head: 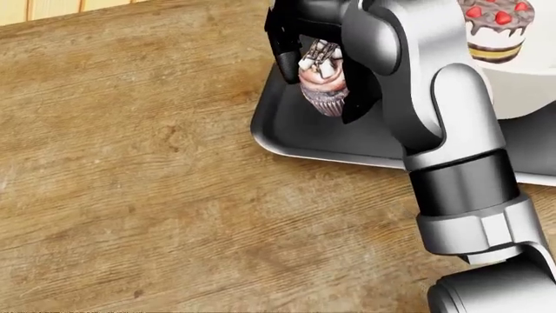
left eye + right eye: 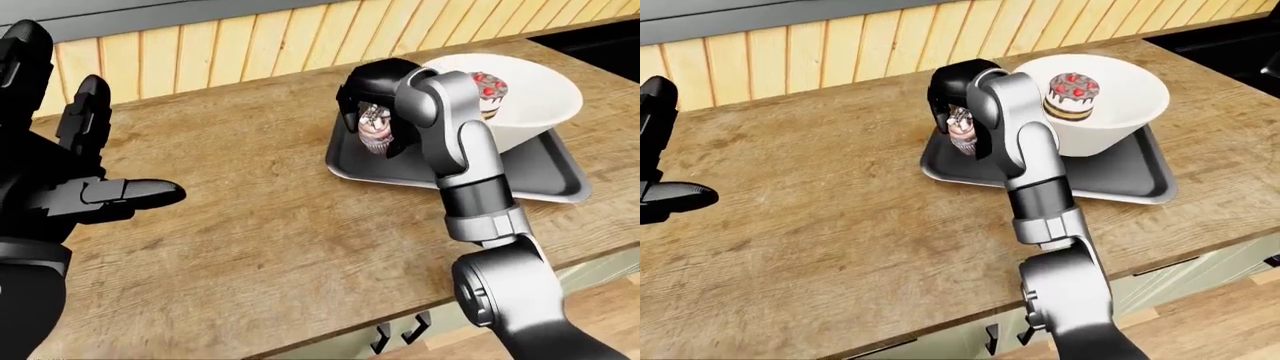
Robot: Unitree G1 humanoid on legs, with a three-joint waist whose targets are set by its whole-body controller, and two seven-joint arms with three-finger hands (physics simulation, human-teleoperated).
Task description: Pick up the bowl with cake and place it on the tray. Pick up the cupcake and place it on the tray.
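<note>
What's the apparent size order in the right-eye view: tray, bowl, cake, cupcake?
1. tray, largest footprint.
2. bowl, resting on the tray.
3. cake inside the bowl.
4. cupcake, smallest, though the right hand partly hides it.

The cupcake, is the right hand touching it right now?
Touching. In the head view the right hand has black fingers pressed against the cupcake, gripping it above the tray.

Right arm (image 1: 443, 111) hides the tray's (image 1: 287, 140) middle and part of the bowl (image 2: 540, 101). Cupcake (image 1: 323, 85) base contact with tray: cannot tell. Cake (image 1: 497, 29) cut by head view's top edge. Left hand (image 2: 70, 180) cut by left-eye view's left edge.
</note>
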